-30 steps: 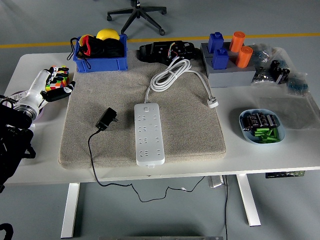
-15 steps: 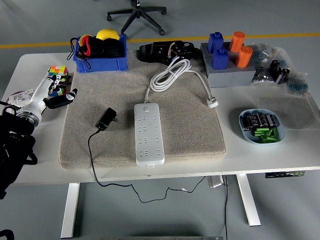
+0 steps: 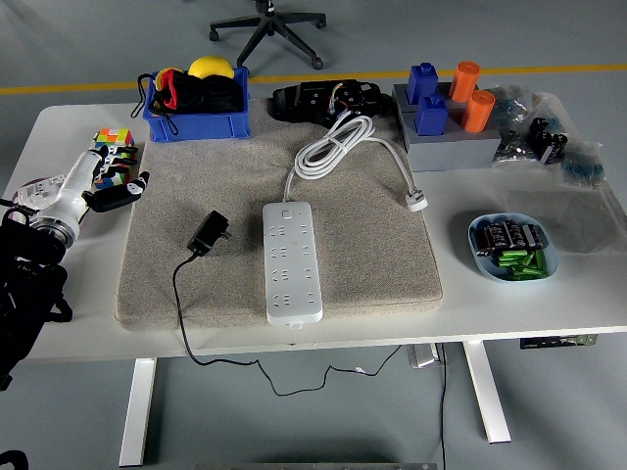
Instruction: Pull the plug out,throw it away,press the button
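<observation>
While left hand (image 3: 98, 186) fingers hang apart, mat (image 3: 157, 284) carries one power strip (image 3: 292, 259), one black plug (image 3: 208, 233).

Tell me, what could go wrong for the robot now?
The black plug already lies on the grey mat, out of the white power strip. Its thin cable hangs over the table's near edge, so a careless grab could snag or drag it. The left hand is far off at the table's left edge beside a colourful cube, which it might bump on its way in. The strip lies loose and may slide when its button is pressed.
</observation>
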Controlling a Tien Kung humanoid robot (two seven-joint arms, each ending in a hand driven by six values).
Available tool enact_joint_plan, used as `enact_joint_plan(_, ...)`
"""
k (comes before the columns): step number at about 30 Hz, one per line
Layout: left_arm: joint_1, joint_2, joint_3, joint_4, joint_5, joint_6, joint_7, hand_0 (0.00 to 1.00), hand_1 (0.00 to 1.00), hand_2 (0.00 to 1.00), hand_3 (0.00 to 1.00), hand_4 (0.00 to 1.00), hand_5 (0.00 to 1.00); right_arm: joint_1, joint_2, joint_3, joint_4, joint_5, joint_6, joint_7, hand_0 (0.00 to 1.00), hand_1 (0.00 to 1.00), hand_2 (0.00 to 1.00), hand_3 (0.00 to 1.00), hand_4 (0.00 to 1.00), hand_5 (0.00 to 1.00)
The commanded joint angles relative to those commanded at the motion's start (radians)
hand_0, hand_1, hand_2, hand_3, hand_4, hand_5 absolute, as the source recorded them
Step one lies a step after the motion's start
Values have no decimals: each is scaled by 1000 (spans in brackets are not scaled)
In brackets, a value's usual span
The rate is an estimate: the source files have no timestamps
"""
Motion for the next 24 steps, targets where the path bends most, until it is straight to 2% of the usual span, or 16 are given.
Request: enact_joint_plan(24, 13, -9, 10, -7, 2, -9, 10, 782, 742, 729, 768, 631, 228, -3, -2, 8, 1, -4, -5, 1, 750, 666, 656, 621, 669, 509)
